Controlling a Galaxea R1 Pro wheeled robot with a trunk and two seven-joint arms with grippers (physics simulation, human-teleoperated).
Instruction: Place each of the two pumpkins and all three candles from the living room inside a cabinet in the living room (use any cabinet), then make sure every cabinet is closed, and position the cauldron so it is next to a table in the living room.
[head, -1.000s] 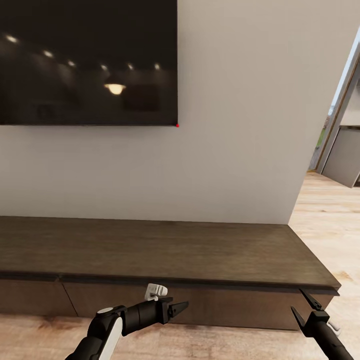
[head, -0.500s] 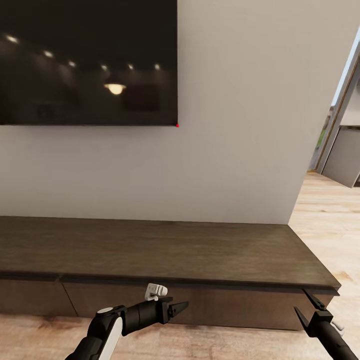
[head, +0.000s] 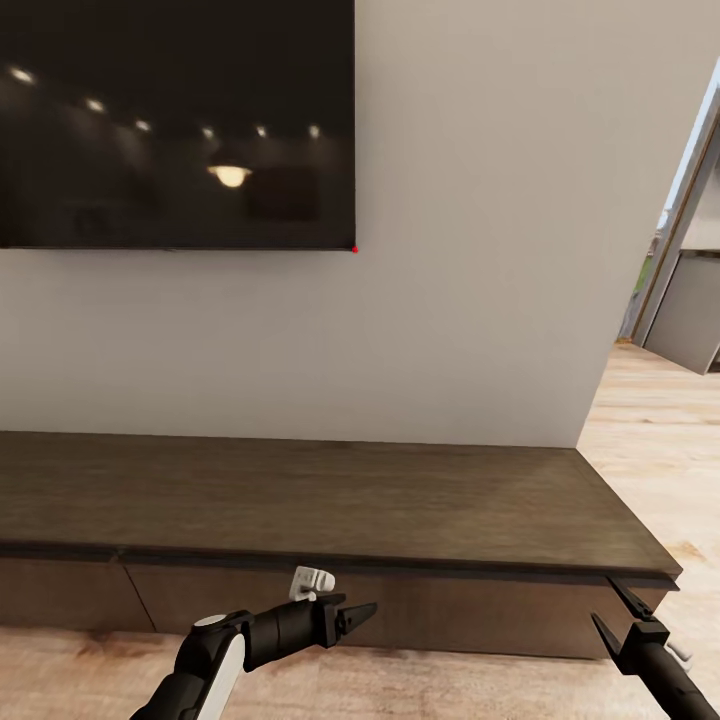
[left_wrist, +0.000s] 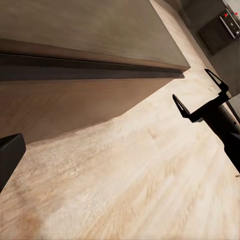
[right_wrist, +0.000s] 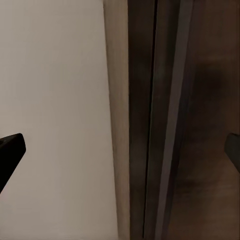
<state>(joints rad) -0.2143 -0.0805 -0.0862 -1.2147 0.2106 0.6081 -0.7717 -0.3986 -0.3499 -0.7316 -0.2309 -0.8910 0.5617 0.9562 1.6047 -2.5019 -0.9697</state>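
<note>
**Lining up on the closed cabinet drawer**

Nearest me, I am holding the left tool (head: 355, 613) low over the plank floor (head: 90, 670), its fingers spread wide and carrying nothing. I am keeping the right tool (head: 612, 614) spread wide and empty at the cabinet's (head: 330, 505) right front corner, its fingers (left_wrist: 181, 106) splayed beside the drawer front (head: 460, 605).

I am judging that front as stiff, heavy wood with no handle I can make out, so I am planning to hook the dark seam under the top edge. All drawers are looking closed, so their contents are hidden. Farther back, the TV (head: 175, 120) is hanging on the wall.
</note>
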